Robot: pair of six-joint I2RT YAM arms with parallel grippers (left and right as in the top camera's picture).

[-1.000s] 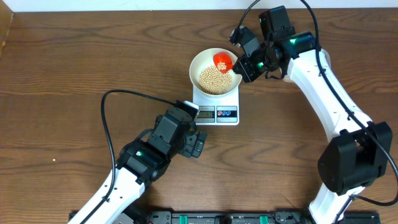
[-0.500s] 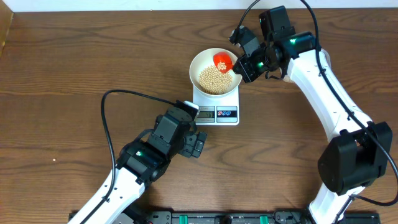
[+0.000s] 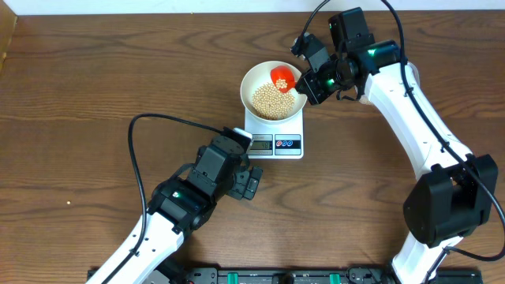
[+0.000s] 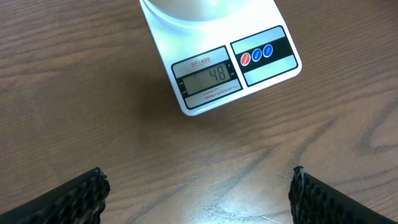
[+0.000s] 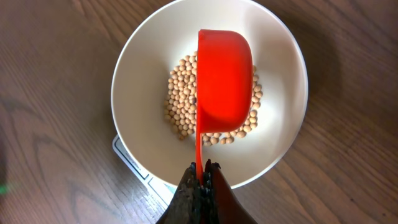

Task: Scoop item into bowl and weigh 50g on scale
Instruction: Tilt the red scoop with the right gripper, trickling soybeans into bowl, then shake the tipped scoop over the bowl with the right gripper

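Here, the right end effector [image 5: 202,173] is clenched on a red scoop [image 5: 224,74] over the bowl [image 5: 134,68].
The beans [image 5: 180,99] sit in a pile in the white bowl, which stands on the scale [image 4: 211,68]. Its screen reads 48. The left end effector [image 4: 198,190] hangs released above the brown surface [image 4: 74,93], near the scale's front.

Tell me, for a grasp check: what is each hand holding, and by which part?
The right hand grips the red scoop by the end of its thin handle, above the bowl. The left hand is open, holding nothing.
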